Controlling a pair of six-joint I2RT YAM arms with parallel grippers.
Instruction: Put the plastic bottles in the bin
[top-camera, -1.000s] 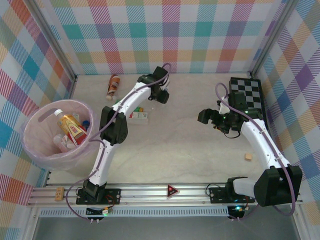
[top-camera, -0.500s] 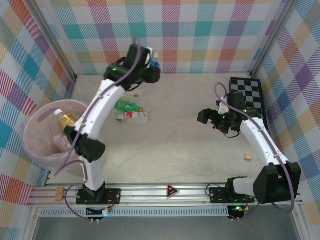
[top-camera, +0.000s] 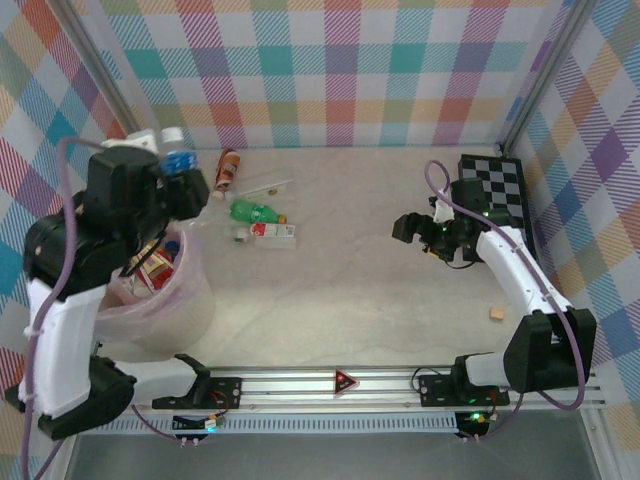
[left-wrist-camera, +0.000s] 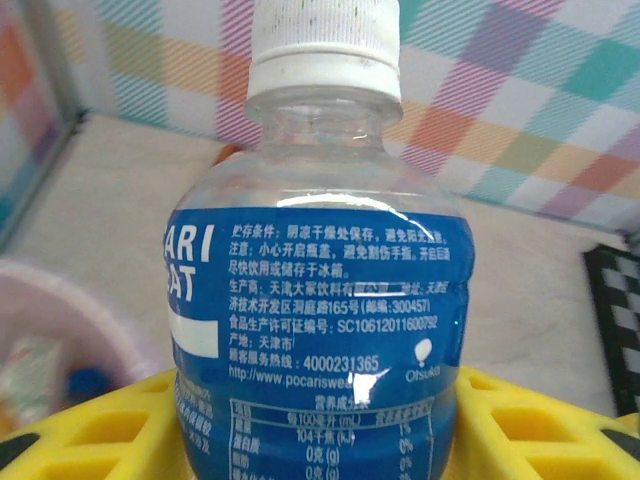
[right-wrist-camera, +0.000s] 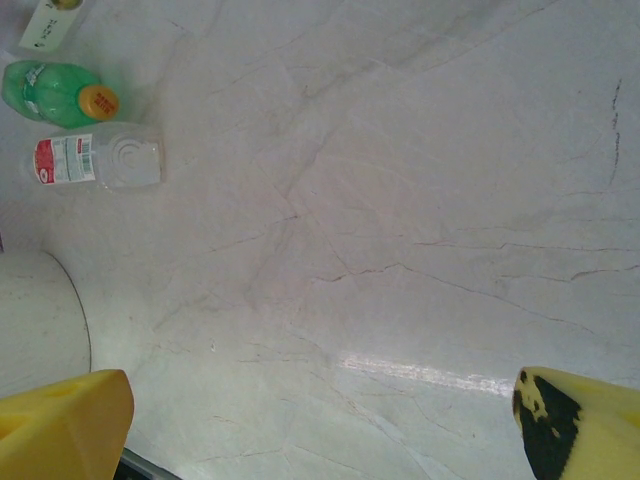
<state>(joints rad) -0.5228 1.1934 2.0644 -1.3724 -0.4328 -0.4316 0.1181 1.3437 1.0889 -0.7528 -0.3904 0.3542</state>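
The clear plastic bottle with a blue label and white cap (left-wrist-camera: 320, 300) is clamped between the yellow fingers (left-wrist-camera: 90, 440) of the left gripper (top-camera: 183, 175), raised in the air close to the large round translucent pink bin (top-camera: 185, 300). Inside the bin lies an orange-labelled bottle (top-camera: 155, 262). On the table, to the right of the bin, lie a green bottle (top-camera: 255, 212), a clear red-labelled bottle (top-camera: 270, 230) and a brown-orange bottle (top-camera: 228, 168). The right gripper (top-camera: 410, 228), well apart from the bin, is spread wide and holds nothing.
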